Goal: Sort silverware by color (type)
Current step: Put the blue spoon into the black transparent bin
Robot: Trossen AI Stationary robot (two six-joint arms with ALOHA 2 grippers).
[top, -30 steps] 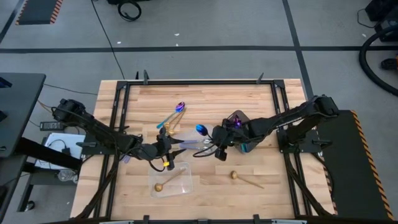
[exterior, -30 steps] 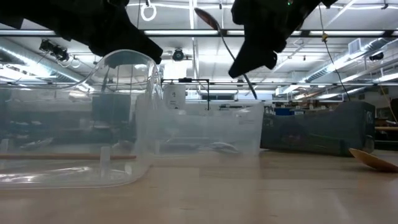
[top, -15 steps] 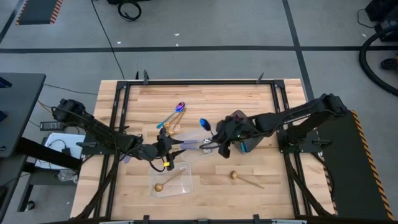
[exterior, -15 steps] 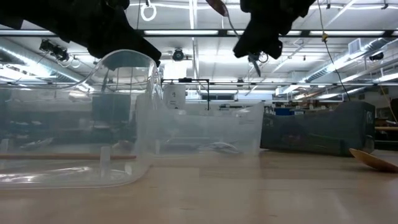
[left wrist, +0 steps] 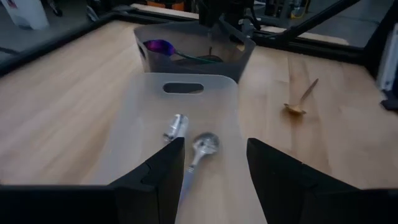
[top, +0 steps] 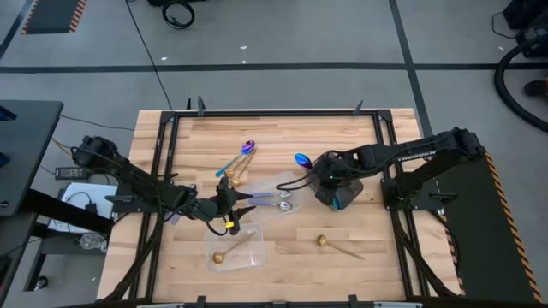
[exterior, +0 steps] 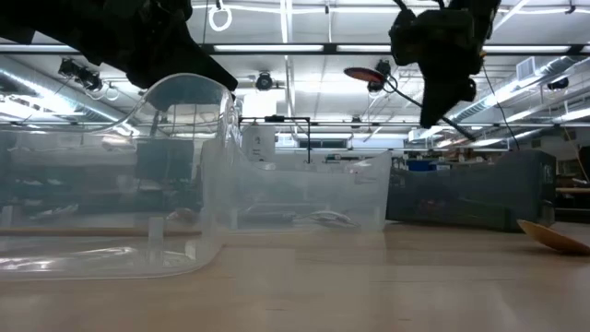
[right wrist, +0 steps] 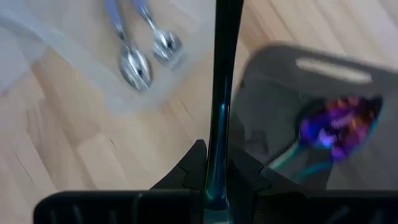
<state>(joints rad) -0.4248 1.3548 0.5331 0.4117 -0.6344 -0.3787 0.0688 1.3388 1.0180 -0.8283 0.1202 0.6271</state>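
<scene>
1 iridescent spoon (top: 301, 160) is gripped by right hand (top: 322, 174); left hand (top: 229, 204) open.

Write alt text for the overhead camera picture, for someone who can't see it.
Seen from above, the right gripper holds an iridescent blue spoon beside the dark grey tray on a wooden table. The left gripper sits open at a clear tray with silver spoons. Gold spoons and one purple spoon lie scattered.
</scene>
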